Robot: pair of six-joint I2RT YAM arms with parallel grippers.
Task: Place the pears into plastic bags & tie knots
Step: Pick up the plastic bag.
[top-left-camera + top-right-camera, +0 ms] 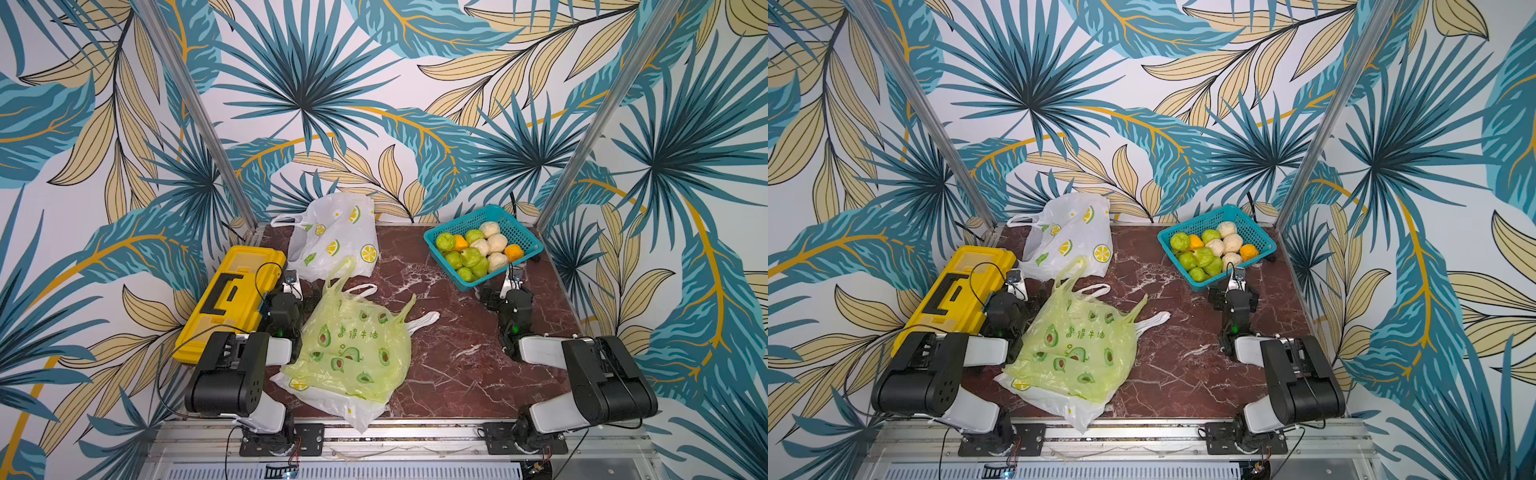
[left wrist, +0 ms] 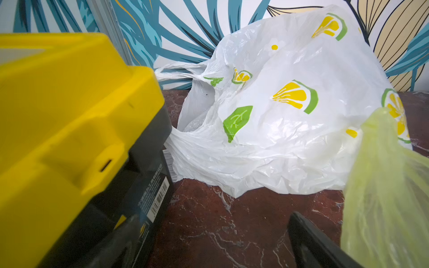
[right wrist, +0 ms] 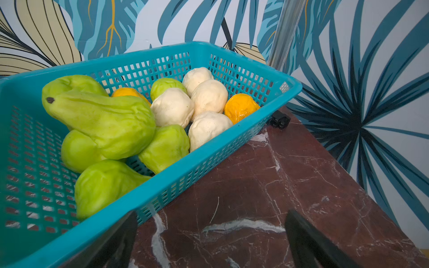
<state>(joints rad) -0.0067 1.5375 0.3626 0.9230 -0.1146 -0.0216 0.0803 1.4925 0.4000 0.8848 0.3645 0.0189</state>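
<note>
The dark red marble table (image 1: 457,374) fills the lower middle of both top views. Left of its centre lies a light green avocado-print bag (image 1: 353,345), flat and crumpled, its loop handles loose and pointing toward the upper part of the frame. Left of it, at the table's left edge, sits a closed yellow toolbox (image 1: 224,299). Above the green bag, against the back wall, a white lemon-print bag (image 1: 332,241) stands puffed up with its mouth slack. A teal mesh basket (image 1: 521,237) rests in the upper right of the table. A second white bag (image 1: 357,411) pokes out from under the green one toward the lower edge. All the pears (image 1: 478,249) are heaped in the basket, green, cream and orange ones together; no bag shows any fruit inside. The left gripper (image 2: 216,218) sits low between the toolbox and the green bag, jaws spread wide with nothing between them. The right gripper (image 3: 211,215) is just beside the basket's near wall, jaws equally wide and empty.
</note>
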